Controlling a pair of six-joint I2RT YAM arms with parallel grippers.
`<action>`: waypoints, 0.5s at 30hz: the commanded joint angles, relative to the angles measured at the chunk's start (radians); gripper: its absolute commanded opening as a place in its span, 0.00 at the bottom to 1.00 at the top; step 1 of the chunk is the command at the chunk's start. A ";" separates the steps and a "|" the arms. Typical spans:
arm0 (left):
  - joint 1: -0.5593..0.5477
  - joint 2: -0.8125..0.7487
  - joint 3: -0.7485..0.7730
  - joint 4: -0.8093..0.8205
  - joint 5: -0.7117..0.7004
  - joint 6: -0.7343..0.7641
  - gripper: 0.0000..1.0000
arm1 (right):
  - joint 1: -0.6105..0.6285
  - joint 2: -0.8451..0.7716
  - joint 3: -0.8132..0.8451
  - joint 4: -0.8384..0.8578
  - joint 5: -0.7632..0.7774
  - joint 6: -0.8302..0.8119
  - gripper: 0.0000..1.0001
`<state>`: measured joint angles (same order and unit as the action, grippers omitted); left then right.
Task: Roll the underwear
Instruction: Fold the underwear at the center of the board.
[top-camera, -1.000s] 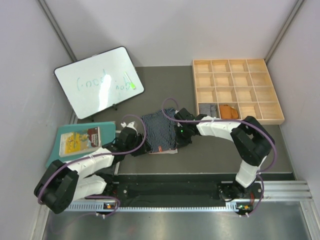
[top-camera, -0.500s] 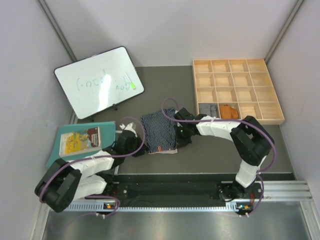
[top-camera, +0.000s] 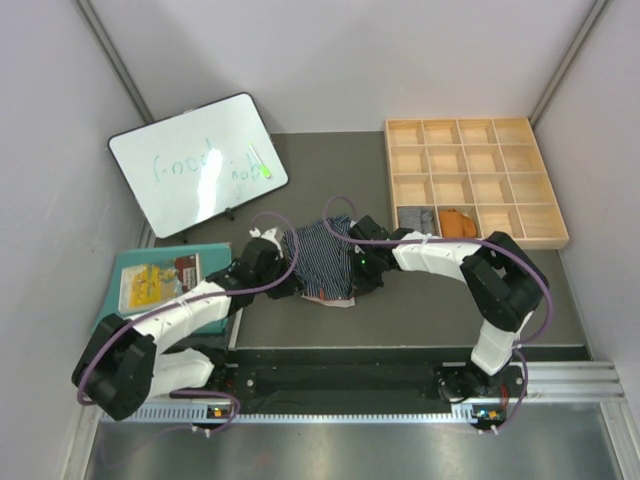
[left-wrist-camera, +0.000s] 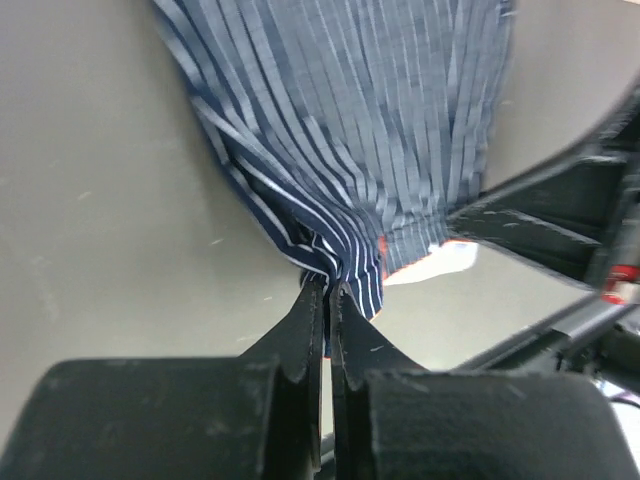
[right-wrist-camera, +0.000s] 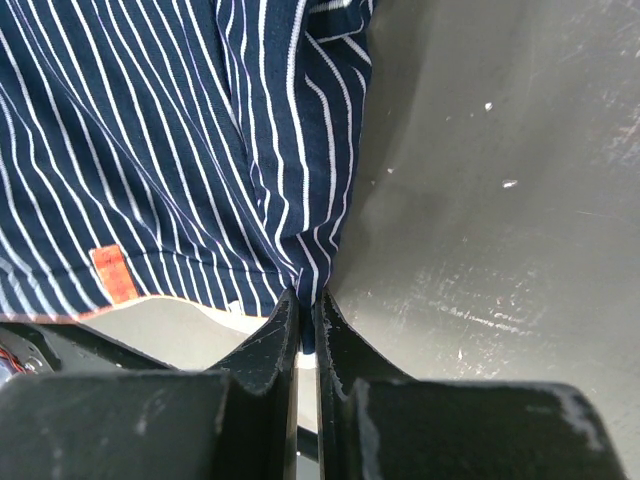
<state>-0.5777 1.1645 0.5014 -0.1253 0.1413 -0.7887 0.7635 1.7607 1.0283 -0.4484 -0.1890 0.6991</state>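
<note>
Two grippers, one garment.

Top view: the navy striped pair (top-camera: 322, 262) lies on the dark table (top-camera: 430, 310) between the arms. The left gripper (top-camera: 291, 288) is at its near-left corner and the right gripper (top-camera: 351, 282) at its near-right corner. The grey pair (top-camera: 417, 219) and orange pair (top-camera: 459, 222) sit bundled in neighbouring compartments of the wooden tray (top-camera: 478, 176), far right. A whiteboard (top-camera: 195, 160) leans far left, with a teal mat (top-camera: 112, 300) near it. Pale walls close in on three sides.

Left wrist view: the jaws are pressed together, pinching a bunched fold of the navy cloth's edge, and pleats fan out from the pinch.

Right wrist view: the jaws are likewise pressed together on a thin bit of hem, beside an orange tag (right-wrist-camera: 112, 275). The table here looks smooth, scuffed and slightly shiny.

The step looks like bringing the left side over to the right to start the fold or roll. Done well, the left gripper travels right while the right one stays still and low, keeping the hem lightly taut without pulling it apart. The pinches are shallow, so slipping is the risk. Cloth may skate on this surface, so stay low.
</note>
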 joint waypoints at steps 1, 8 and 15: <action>-0.001 0.055 0.107 -0.056 0.089 0.051 0.00 | 0.011 0.014 -0.027 0.020 0.026 -0.010 0.00; -0.013 0.165 0.193 -0.013 0.181 0.065 0.00 | 0.013 0.016 -0.030 0.039 0.023 -0.007 0.00; -0.073 0.288 0.279 0.032 0.205 0.056 0.00 | 0.013 0.017 -0.042 0.051 0.023 0.000 0.00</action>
<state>-0.6186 1.4048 0.7231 -0.1566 0.3016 -0.7376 0.7635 1.7599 1.0222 -0.4385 -0.1898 0.7002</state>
